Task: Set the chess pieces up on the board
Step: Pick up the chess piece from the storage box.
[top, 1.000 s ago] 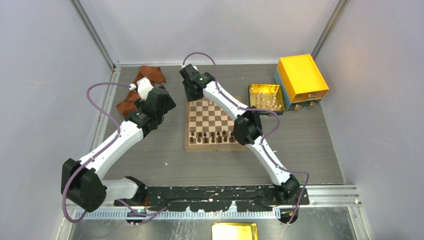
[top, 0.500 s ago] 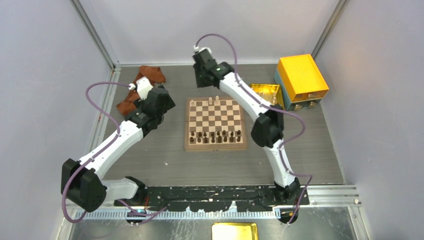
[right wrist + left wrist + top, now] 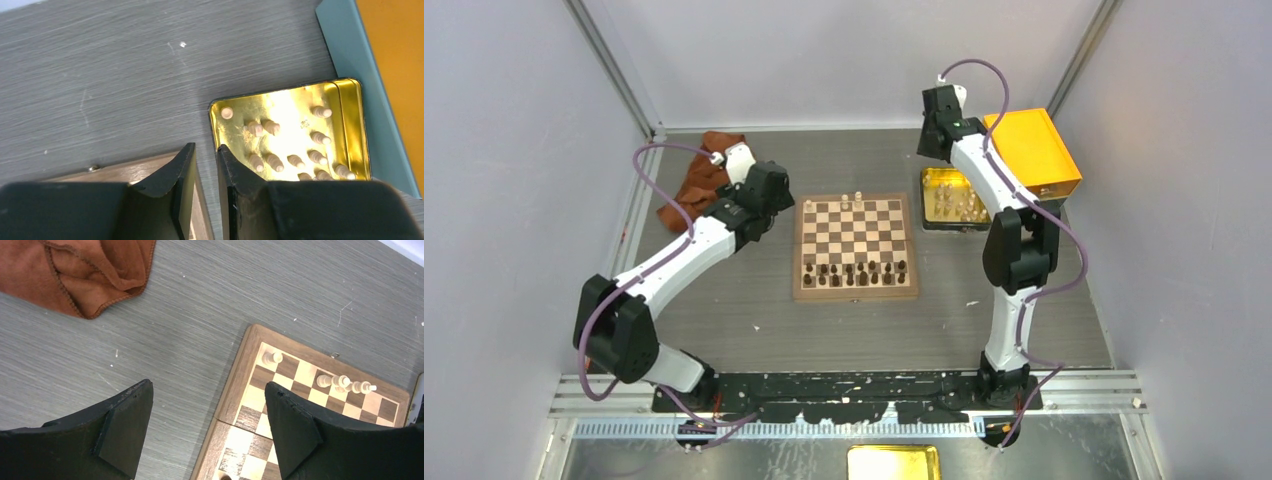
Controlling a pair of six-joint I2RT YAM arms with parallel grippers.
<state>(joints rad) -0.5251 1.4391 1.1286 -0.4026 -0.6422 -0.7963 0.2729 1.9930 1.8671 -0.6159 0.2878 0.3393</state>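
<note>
The board (image 3: 854, 232) lies mid-table, with dark chessmen on its two near rows. Three cream chess pieces (image 3: 847, 203) stand on its far row; they also show in the left wrist view (image 3: 343, 382), one of them at the corner. My left gripper (image 3: 776, 200) is open and empty in its wrist view (image 3: 207, 410), straddling the board's left border (image 3: 242, 375). My right gripper (image 3: 936, 130) is empty, its jaws a narrow gap apart (image 3: 206, 156), above the table between the board corner (image 3: 145, 170) and the tray's several cream pieces (image 3: 272, 127).
A shallow golden tray (image 3: 930, 178) sits right of the board, its rim showing in the right wrist view (image 3: 350, 82). An orange-yellow box (image 3: 1029, 150) on a teal base (image 3: 350, 60) stands behind it. A brown cloth (image 3: 704, 175) lies far left, also in the left wrist view (image 3: 90, 270).
My right arm swung from the board's far-left edge rightward to the tray. Cream pieces now stand uncovered on the far row. My left arm moved right, toward the board's left edge.
</note>
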